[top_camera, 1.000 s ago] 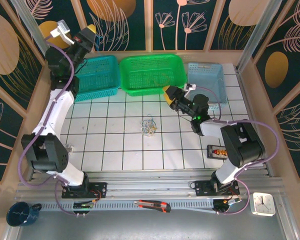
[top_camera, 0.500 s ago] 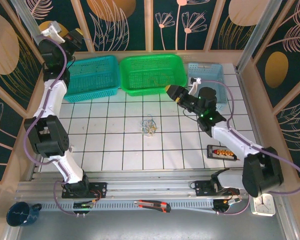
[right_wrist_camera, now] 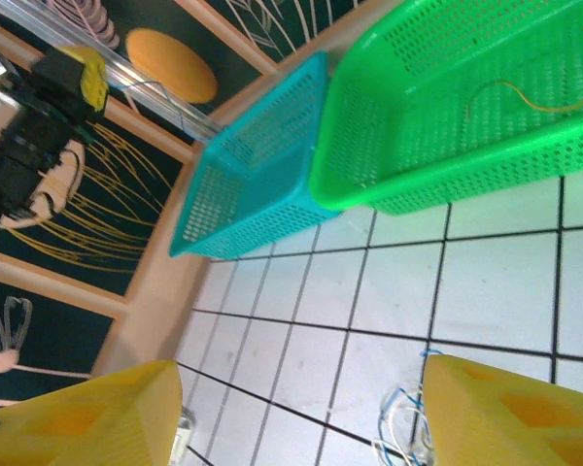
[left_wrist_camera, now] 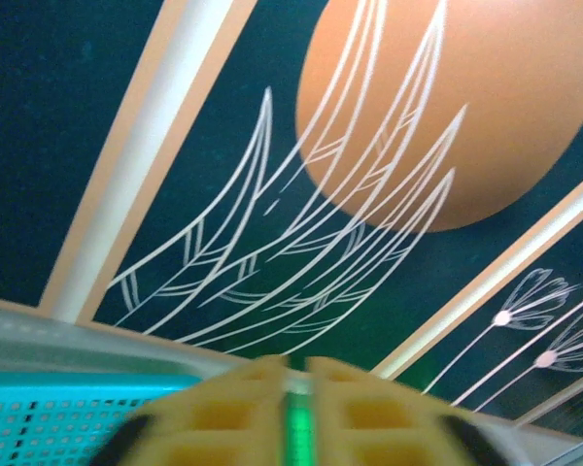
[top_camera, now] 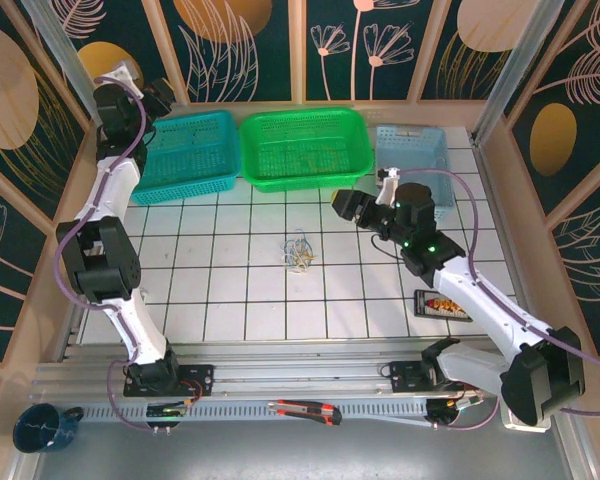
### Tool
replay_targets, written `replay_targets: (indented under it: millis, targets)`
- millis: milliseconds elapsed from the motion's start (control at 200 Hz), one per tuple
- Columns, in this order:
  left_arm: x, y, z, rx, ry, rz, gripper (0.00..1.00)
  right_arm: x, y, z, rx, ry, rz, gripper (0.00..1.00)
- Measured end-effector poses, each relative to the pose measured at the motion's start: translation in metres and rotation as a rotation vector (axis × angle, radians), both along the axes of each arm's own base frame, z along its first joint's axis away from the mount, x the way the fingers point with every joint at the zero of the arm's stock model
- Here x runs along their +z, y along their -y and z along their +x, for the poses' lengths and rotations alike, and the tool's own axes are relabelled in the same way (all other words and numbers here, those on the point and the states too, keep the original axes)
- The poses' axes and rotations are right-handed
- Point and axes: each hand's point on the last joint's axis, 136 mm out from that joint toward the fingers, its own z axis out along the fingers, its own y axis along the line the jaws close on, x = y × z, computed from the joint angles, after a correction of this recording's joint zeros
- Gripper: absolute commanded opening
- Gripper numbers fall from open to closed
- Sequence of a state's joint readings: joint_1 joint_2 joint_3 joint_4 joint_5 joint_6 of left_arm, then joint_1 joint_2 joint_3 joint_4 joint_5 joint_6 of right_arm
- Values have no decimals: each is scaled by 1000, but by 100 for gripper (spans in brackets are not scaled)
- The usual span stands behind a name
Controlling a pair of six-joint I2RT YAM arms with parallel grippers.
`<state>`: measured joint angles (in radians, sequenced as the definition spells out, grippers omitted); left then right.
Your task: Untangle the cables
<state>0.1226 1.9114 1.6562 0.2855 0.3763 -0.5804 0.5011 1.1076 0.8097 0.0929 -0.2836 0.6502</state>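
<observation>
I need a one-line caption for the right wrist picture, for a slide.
Open right gripper over the tiled table, thin cables beside one finger, green basket and teal basket beyond.

Brightly, evenly lit from above, with soft shadows on the worktop (top_camera: 230,290). Heavily blurred up close at the left end effector (left_wrist_camera: 296,371).

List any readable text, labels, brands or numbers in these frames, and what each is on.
No text can be read in any view.
Black packet on the tiles near the right arm: coloured print, too small to read.
Utility knife on the front rail: no legible marking.
</observation>
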Motion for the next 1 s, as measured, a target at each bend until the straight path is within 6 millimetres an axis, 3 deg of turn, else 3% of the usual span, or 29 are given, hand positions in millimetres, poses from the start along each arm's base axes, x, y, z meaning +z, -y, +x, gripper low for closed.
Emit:
replay_targets:
  millis: [70, 145, 450, 676, 891, 1001]
  targets:
    - [-11, -5, 2, 11, -26, 6, 84, -6, -2, -3, 1, -6, -29, 66]
    - [-18, -12, 3, 31, -49, 10, 98, -11, -3, -5, -2, -16, -51, 66]
    - [-8, -14, -3, 34, -39, 1, 99, -22, -5, -8, -15, -19, -112, 66]
    - [3, 3, -28, -41, -30, -72, 99, -47, -12, -8, -11, -59, -185, 66]
    - [-31, 25, -72, -105, -105, -160, 99, -84, -29, -10, 23, -117, -290, 63]
    - [-50, 54, -99, -161, -145, -187, 99, -99, -41, -8, 49, -143, -342, 61]
